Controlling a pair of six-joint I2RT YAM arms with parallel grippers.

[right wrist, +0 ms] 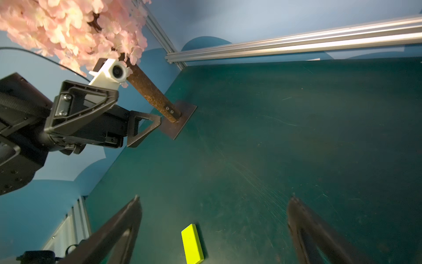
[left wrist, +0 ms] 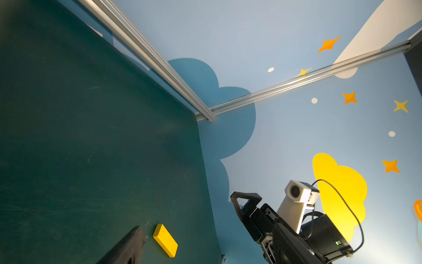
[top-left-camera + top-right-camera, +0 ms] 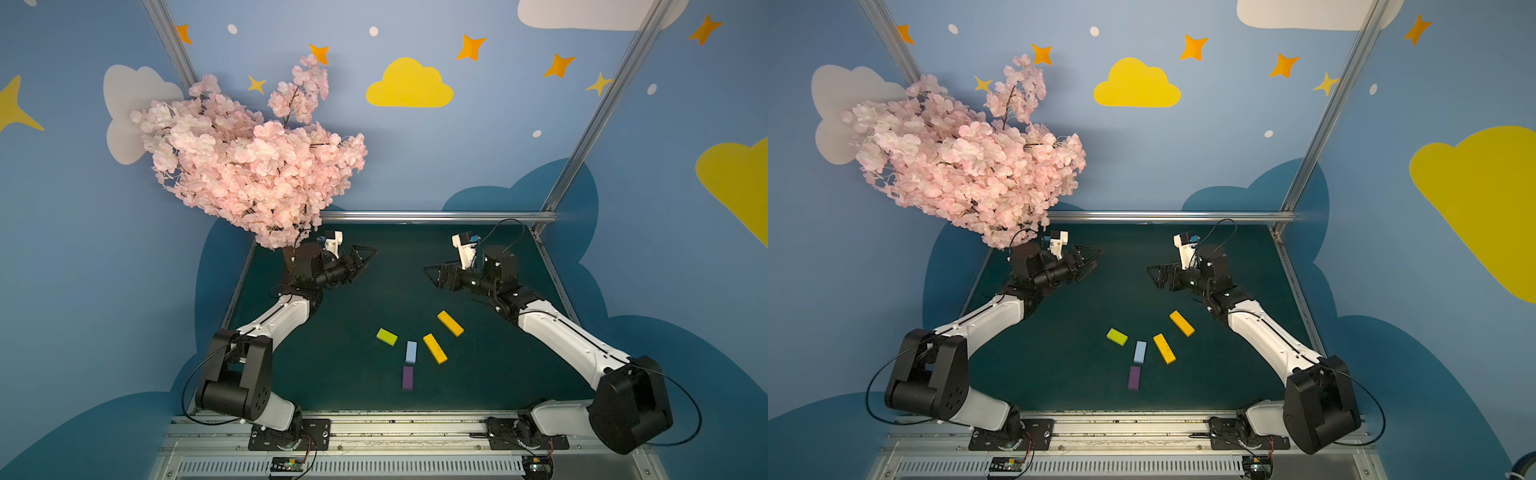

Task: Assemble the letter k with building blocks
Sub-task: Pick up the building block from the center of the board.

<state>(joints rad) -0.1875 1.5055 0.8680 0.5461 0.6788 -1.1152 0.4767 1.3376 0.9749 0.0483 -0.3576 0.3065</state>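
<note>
Five building blocks lie flat and apart on the green mat (image 3: 498,365), in both top views. The purple block (image 3: 408,377) and the light blue block (image 3: 411,352) sit nearly end to end. The lime-green block (image 3: 387,336) (image 1: 192,244) lies tilted to their left. One orange-yellow block (image 3: 434,348) slants beside the blue one; the other (image 3: 450,323) (image 2: 165,240) lies farther back right. No letter k shows as a joined figure. My left gripper (image 3: 368,261) hangs open and empty at the back left. My right gripper (image 3: 430,276) (image 1: 214,198) hangs wide open and empty at the back right.
A pink blossom tree (image 3: 249,166) leans over the back left corner on a rusty post with a base plate (image 1: 178,118) close to the left gripper. Aluminium frame rails (image 3: 436,216) border the mat at the back and sides.
</note>
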